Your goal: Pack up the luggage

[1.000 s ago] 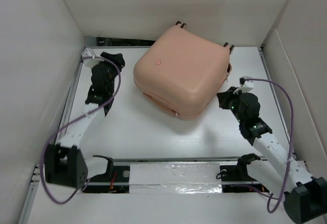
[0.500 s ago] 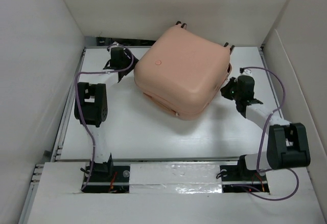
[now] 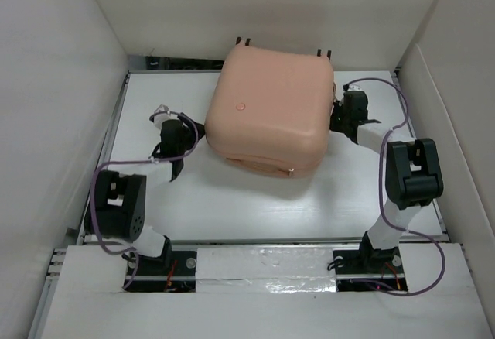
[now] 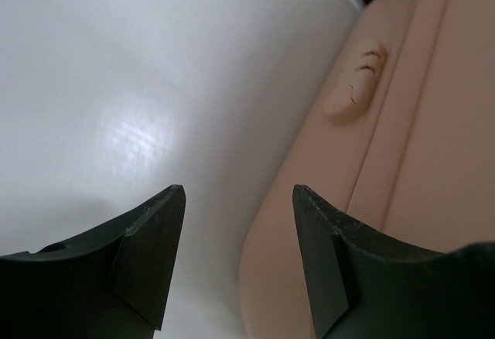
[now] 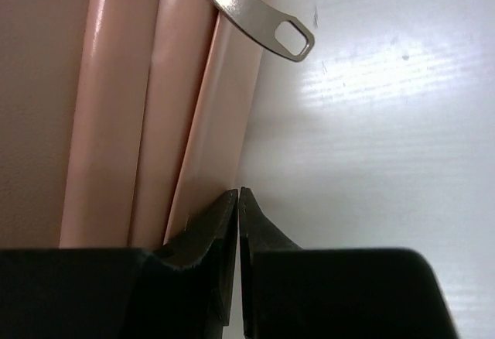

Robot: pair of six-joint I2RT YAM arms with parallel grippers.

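The peach-pink luggage (image 3: 271, 111) lies closed and flat at the back middle of the white table, its wheels at the far edge. My left gripper (image 3: 197, 131) is open at the luggage's left side; in the left wrist view (image 4: 238, 200) its right finger lies against the shell (image 4: 402, 122) near the lower corner. My right gripper (image 3: 335, 116) is shut and empty, its tips (image 5: 238, 193) touching the luggage's right side (image 5: 131, 91) at table level. A metal zipper pull (image 5: 251, 15) hangs just beyond the tips.
White walls enclose the table (image 3: 232, 200) on the left, back and right. The right arm's elbow (image 3: 410, 172) stands upright at the right; the left arm's elbow (image 3: 116, 211) stands at the left front.
The luggage has turned counterclockwise and now sits squarer to the table. My left gripper moved nearer along its left side. My right gripper moved farther back along its right side.
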